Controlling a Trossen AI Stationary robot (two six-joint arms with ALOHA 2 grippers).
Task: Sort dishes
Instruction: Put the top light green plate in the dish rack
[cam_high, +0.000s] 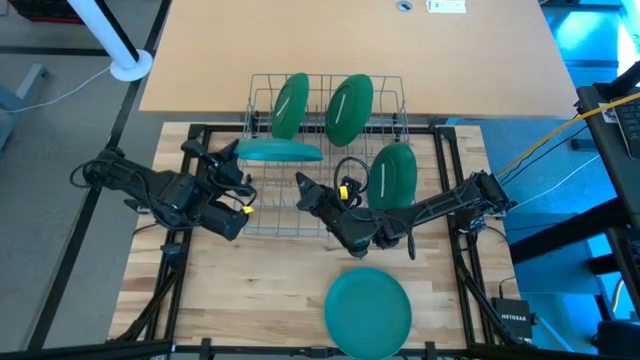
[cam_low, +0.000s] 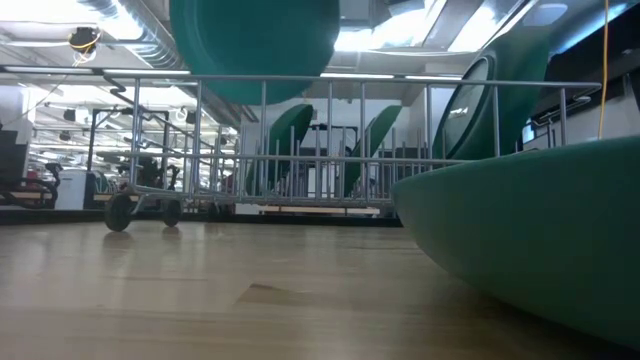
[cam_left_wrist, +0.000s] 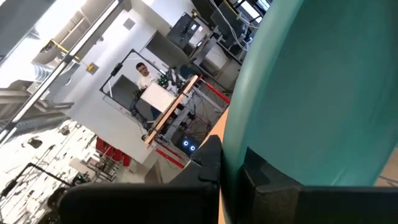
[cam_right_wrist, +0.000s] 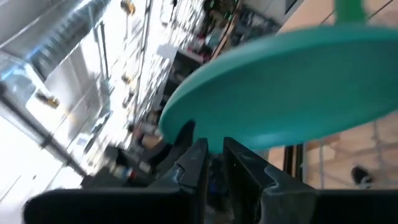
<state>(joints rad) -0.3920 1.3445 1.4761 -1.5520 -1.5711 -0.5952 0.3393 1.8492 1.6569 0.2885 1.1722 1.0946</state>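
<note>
Both grippers are at one plate: our left gripper (cam_high: 238, 170) is holding a teal plate (cam_high: 279, 151) upright over the wire rack (cam_high: 400, 88), centre frame, while our right gripper (cam_high: 302, 186) is close to the same plate's (cam_high: 394, 176) rim. Next, we judge, the held plate must go into a free slot; another plate (cam_high: 368, 311) is waiting at lower centre.

Both arms are black, built from blocky jointed segments. The left arm (cam_high: 165, 192) carries black cable loops along its links and a small yellow mark near its wrist. The right arm (cam_high: 430, 207) has a black cable arching over its wrist and a yellow tag there. In the wrist views, the left gripper (cam_left_wrist: 230, 174) and right gripper (cam_right_wrist: 214, 165) show flat, matte black fingers.
</note>
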